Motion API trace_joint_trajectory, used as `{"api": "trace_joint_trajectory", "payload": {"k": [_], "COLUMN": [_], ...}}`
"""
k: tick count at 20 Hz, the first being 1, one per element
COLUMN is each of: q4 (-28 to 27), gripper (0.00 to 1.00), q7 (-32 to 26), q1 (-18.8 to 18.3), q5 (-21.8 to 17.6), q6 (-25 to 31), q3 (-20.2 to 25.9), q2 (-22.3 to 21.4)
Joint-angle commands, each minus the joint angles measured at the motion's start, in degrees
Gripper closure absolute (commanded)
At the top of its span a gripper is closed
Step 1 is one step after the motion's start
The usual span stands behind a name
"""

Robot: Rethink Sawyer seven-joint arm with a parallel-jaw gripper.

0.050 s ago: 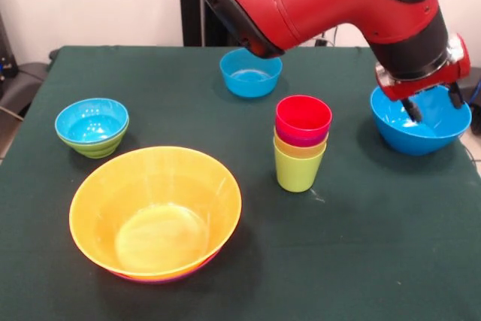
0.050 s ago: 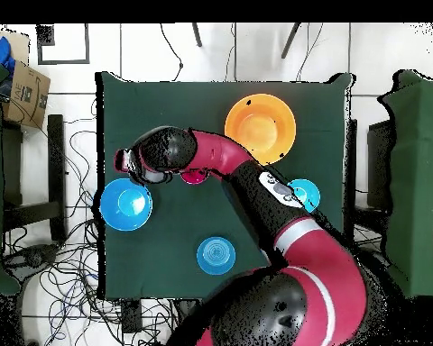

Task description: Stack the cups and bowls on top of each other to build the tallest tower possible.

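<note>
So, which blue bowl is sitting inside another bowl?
The small blue bowl at the front view's left; it is nested in a green bowl. The other two stand alone.

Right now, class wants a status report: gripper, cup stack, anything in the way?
Gripper above the large blue bowl, open. Stack of cups upright, red on top, lime green lowest. Nothing between bowl and stack.

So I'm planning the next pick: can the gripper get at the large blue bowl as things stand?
Probably yes. The gripper already hangs at the large blue bowl, fingertips above it by the near rim, and nothing sits in the bowl or stands between them.
</note>
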Motion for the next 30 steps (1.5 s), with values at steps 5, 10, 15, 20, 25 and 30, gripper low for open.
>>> {"api": "trace_joint_trajectory", "payload": {"k": [5,10,15,20,25,30], "q4": [0.69,-0.10,-0.56,-2.25,-3.15,-2.40], "gripper": [0.00,0.00,0.00,0.00,0.00,0.00], "q7": [-20.30,-10.67,-4.57,1.14,1.44,1.07], "q1": [-2.74,1.18,4.40,8.45,9.80,9.31], "q5": [-8.77,-13.71,-17.65,-20.80,-20.48,-18.11], "q6": [11.33,12.83,12.98,16.44,17.63,16.99], "q3": [8.45,2.15,-2.35,-7.90,-10.22,-10.75], "q2": [-2.93,-11.72,-16.01,-20.52,-21.32,-20.85]}}
